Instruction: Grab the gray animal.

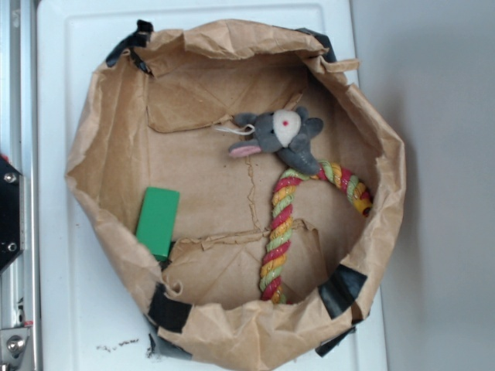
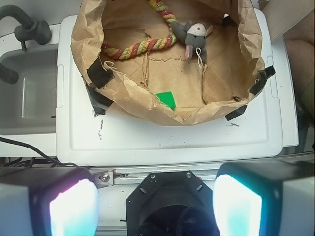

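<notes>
White plastic worktop [image 1: 62, 294] fills most of the exterior view, a moulded panel with rounded corners. On it sits a crumpled brown paper bag [image 1: 108, 124] rolled down into a wide open basket, its rim patched with black tape at several places.

Inside the bag, lower centre to right of the exterior view: a red-yellow-green twisted rope [image 1: 278, 239], bent in an arc, its upper end touching the plush toy.

Upper centre of the bag floor: the gray animal [image 1: 280, 133], a small dark-gray plush with a pink ear, a whitish face patch with a red dot and a thin ring at its left. It lies flat, free of any grasp.

Lower left of the bag floor: a small green rectangular block [image 1: 158, 220], well apart from the toy.

Wrist view: end effector [image 2: 156, 204] at bottom of frame, outside the bag, jaws spread wide with nothing between them; both pads glow pale. The toy appears at top centre there.
</notes>
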